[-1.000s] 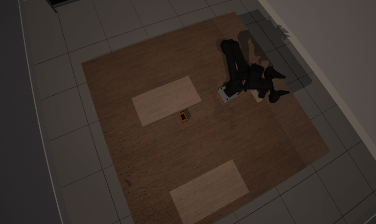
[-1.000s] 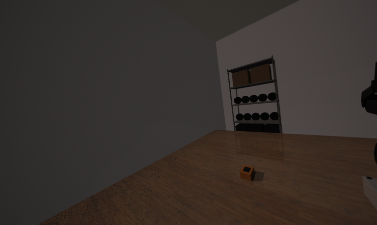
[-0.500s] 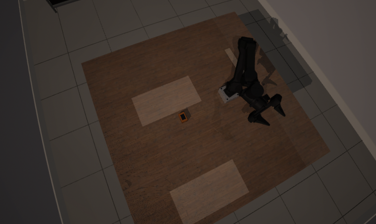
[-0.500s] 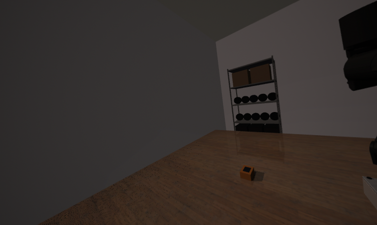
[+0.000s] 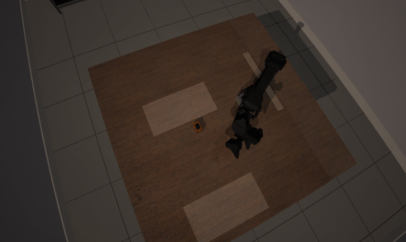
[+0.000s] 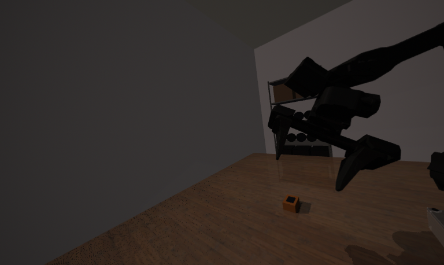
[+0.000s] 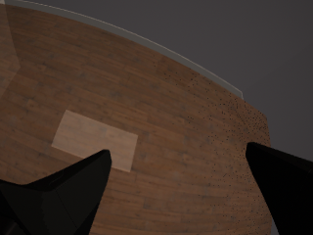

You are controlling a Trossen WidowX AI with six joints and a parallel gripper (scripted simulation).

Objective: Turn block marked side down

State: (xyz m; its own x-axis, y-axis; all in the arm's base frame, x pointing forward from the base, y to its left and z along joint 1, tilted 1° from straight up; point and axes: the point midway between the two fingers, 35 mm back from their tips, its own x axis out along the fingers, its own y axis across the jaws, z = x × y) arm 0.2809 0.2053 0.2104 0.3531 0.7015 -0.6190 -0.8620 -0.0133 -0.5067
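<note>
Block (image 5: 197,126) on table (image 5: 155,167), dark marked face up, gripper (image 5: 242,146) wide open, well apart

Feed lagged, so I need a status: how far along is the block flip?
Done: nothing on the block itself; it sits on the table with its dark marked side up. In hand: the approach, with the hand open, empty, raised and off to one side of the block. Left: reach it, grasp, turn the mark down, set it on the table.
</note>
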